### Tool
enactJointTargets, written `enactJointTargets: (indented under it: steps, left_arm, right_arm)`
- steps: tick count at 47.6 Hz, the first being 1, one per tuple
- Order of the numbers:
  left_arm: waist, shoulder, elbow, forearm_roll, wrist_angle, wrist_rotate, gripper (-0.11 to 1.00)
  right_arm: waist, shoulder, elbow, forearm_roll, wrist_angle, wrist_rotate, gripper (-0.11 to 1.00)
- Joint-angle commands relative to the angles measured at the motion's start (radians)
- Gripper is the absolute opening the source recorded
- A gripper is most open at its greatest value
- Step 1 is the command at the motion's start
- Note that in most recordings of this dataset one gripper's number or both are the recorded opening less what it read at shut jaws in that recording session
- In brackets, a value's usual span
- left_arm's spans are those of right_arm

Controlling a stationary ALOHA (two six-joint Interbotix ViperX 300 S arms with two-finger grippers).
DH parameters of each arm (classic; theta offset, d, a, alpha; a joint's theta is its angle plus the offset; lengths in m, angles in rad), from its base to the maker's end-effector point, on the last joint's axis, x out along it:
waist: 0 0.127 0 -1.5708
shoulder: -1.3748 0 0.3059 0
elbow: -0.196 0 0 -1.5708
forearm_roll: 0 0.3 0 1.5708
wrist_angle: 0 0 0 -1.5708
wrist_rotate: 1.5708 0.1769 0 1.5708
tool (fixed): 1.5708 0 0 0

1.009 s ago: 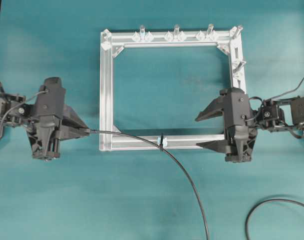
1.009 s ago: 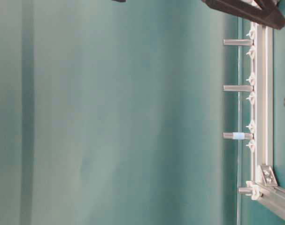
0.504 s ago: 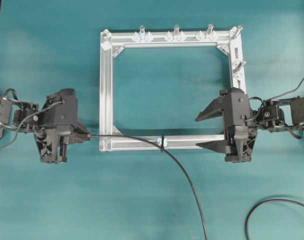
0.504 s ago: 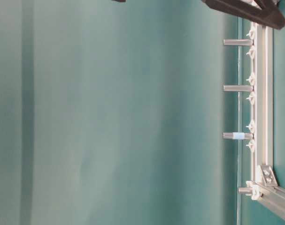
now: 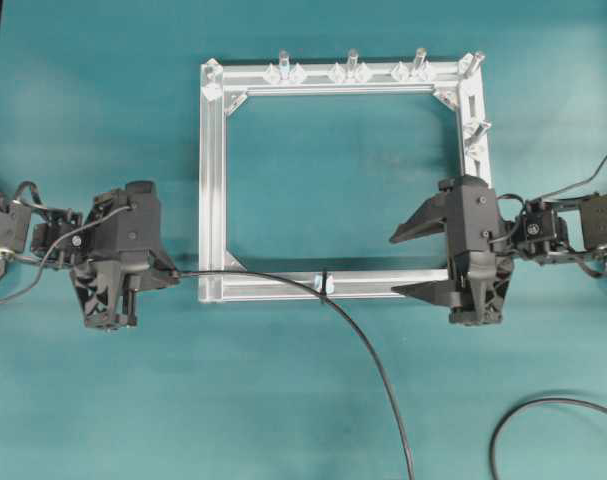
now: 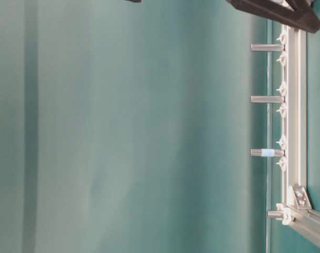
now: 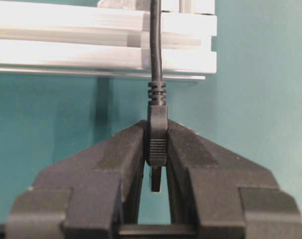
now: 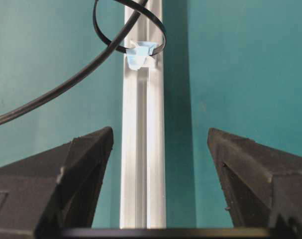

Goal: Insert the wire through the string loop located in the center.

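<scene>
Clamping the short dark plug of the long thin black wire point(image 7: 157, 134), the left gripper point(image 7: 155, 149) is seen pinched narrowly onto it, just left of the square silver aluminium frame point(image 5: 212, 180) on the teal table point(image 5: 313, 400). From the plug the cable is carried across the frame's lower-left corner and along its near rail, passed through the tiny black string loop point(image 8: 129, 25) with its pale bluish clip point(image 8: 138, 55) at the rail's middle, then curved away toward the table's near edge. Beyond, the right gripper point(image 8: 158, 149) is held wide apart and empty, astride the rail's right end, with silver upright pegs point(image 5: 352, 62) lined along the far rail.
</scene>
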Motion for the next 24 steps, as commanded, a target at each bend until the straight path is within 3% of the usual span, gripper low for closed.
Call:
enactJointTargets:
  steps: [1, 4, 14, 24]
  left_arm:
    - [-0.005, -0.005, -0.008, -0.002, 0.000, -0.026, 0.13]
    - [-0.005, -0.005, -0.009, 0.000, 0.005, -0.026, 0.16]
    - [-0.005, -0.006, -0.015, 0.005, 0.008, -0.021, 0.73]
    - [-0.005, -0.023, -0.015, 0.008, 0.008, -0.018, 0.69]
  right_arm:
    - [0.002, -0.018, -0.005, -0.002, -0.011, -0.002, 0.80]
    - [0.002, -0.018, -0.003, -0.002, -0.014, -0.002, 0.80]
    - [0.002, -0.018, -0.002, 0.000, -0.021, -0.002, 0.80]
    - [0.002, -0.018, -0.002, -0.002, -0.021, -0.002, 0.80]
